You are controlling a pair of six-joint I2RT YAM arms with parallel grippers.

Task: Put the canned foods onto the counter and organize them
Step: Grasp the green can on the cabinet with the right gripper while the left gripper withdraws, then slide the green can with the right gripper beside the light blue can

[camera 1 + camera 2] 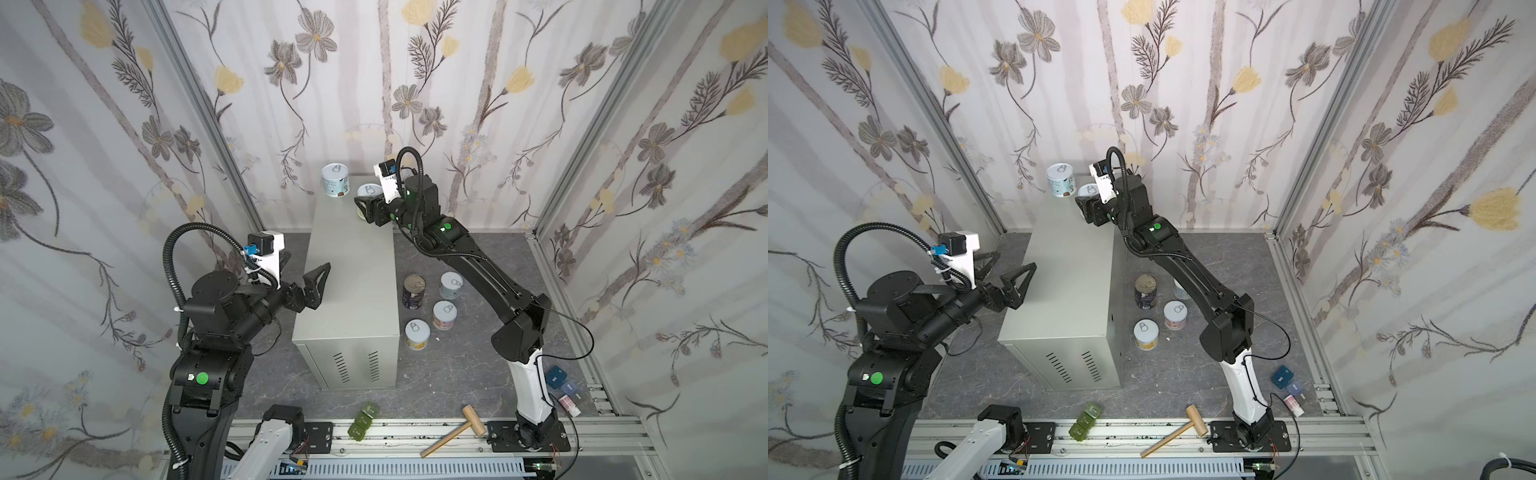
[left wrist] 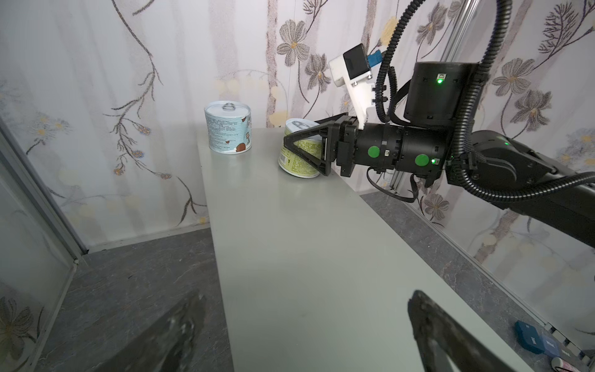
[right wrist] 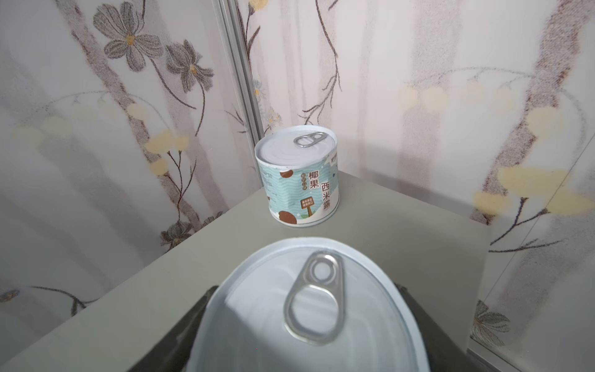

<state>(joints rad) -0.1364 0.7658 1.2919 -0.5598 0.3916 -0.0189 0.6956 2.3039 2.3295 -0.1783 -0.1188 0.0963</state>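
Note:
The counter [image 1: 349, 270] [image 1: 1067, 282] is a tall beige-grey box standing on the floor. A pale blue can [image 1: 335, 180] [image 2: 228, 128] [image 3: 297, 180] stands upright at its far left corner. Beside it, my right gripper [image 1: 370, 199] [image 2: 301, 133] [image 3: 306, 288] is shut on a yellow-green can [image 1: 368, 192] [image 2: 289, 166] [image 3: 306, 322], which is tilted with its lower edge at the counter top. My left gripper [image 1: 307, 266] [image 1: 1013, 266] [image 2: 307, 296] is open and empty over the counter's left edge. On the floor right of the counter stand a navy can [image 1: 414, 291], a pale can [image 1: 451, 284], a pink can [image 1: 444, 314] and a yellow can [image 1: 417, 333].
Green blocks [image 1: 363, 419] and a wooden mallet [image 1: 453, 430] lie by the front rail. Small blue boxes [image 1: 559, 380] sit at the right wall. Patterned walls close in at the back and on both sides. The right arm stretches above the floor cans.

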